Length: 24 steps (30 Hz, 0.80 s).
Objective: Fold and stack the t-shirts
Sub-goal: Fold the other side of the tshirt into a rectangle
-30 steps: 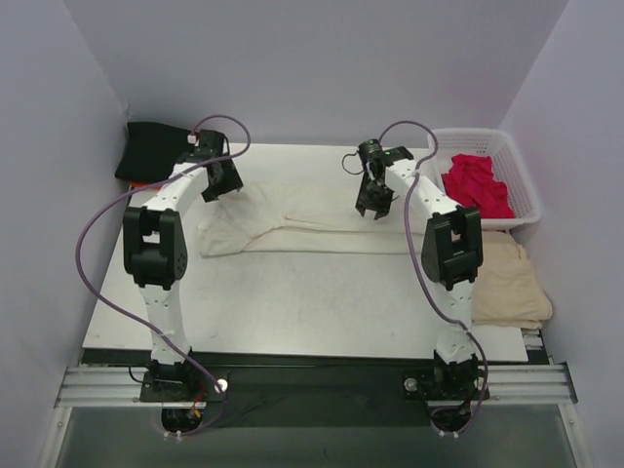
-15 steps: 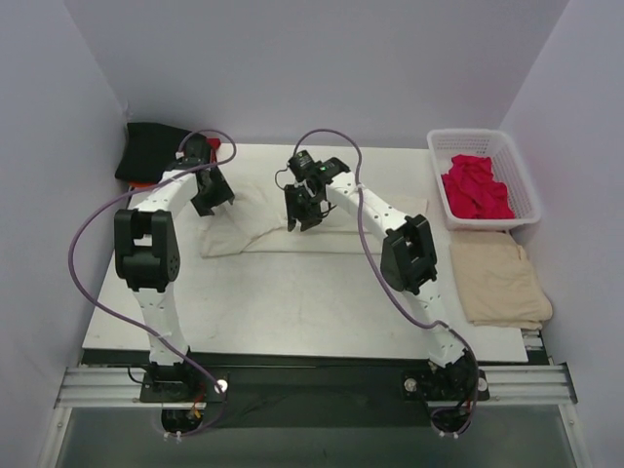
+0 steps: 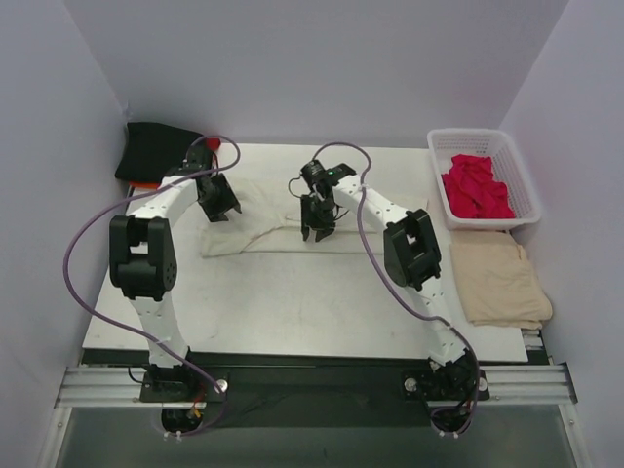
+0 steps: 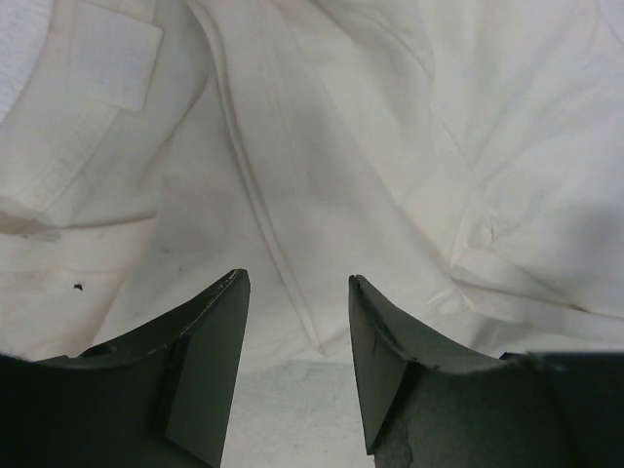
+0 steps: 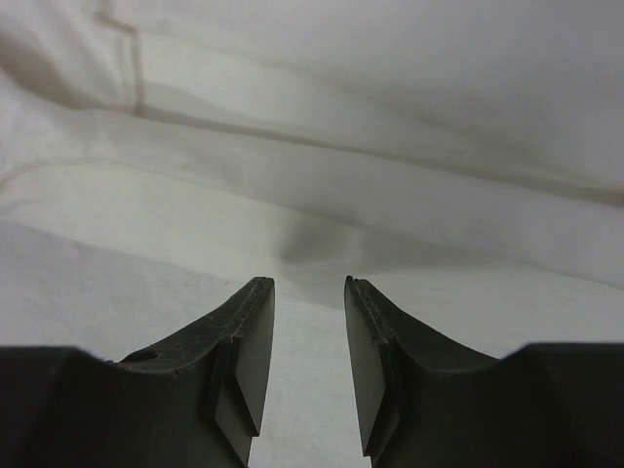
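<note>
On the far half of the worktop (image 3: 292,302), the cream-white t-shirt (image 3: 263,232) lies as a long, rumpled band running left to right. The left gripper (image 3: 219,205) stands over the band's left end, jaws apart and empty. In its wrist view a seam and a hemmed edge of the shirt show just beyond the fingertips. The right gripper (image 3: 320,226), likewise parted with nothing between the jaws, is poised low over the near edge of the band about its middle, where cloth meets bare worktop. These two positions suggest a paired pinch, so that the cloth may be lifted evenly and doubled over; neither grasp is yet made. The black t-shirt (image 3: 154,151) sits at the far left corner, probably as the start of the stack. The crimson t-shirt (image 3: 475,187) waits in the white lattice basket (image 3: 531,190) at far right. A folded beige cloth (image 3: 499,283) lies just on the near side of the basket.
</note>
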### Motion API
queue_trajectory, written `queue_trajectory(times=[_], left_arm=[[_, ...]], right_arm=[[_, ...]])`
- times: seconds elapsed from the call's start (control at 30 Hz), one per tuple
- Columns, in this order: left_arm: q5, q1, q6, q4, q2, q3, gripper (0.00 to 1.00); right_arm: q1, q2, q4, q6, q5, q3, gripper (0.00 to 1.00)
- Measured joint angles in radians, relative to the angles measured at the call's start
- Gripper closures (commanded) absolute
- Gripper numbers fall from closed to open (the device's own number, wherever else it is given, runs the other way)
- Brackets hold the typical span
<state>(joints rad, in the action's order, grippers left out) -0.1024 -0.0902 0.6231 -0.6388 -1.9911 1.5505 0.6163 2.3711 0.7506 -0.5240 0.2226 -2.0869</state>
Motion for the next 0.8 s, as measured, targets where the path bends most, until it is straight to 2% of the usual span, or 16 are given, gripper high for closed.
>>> queue_trajectory(times=[0.33, 0.47, 0.8], left_arm=[[-0.018, -0.143, 0.002, -0.001, 0.046, -0.101, 0.43], [-0.007, -0.184, 0.024, 0.002, 0.046, -0.119, 0.43], [0.101, -0.181, 0.093, 0.011, 0.046, -0.125, 0.43]], right_arm=[[-0.188, -0.065, -0.004, -0.052, -0.082, 0.127, 0.65], [-0.195, -0.098, -0.008, -0.052, -0.092, 0.134, 0.65], [-0.177, -0.126, -0.018, -0.051, -0.092, 0.184, 0.66]])
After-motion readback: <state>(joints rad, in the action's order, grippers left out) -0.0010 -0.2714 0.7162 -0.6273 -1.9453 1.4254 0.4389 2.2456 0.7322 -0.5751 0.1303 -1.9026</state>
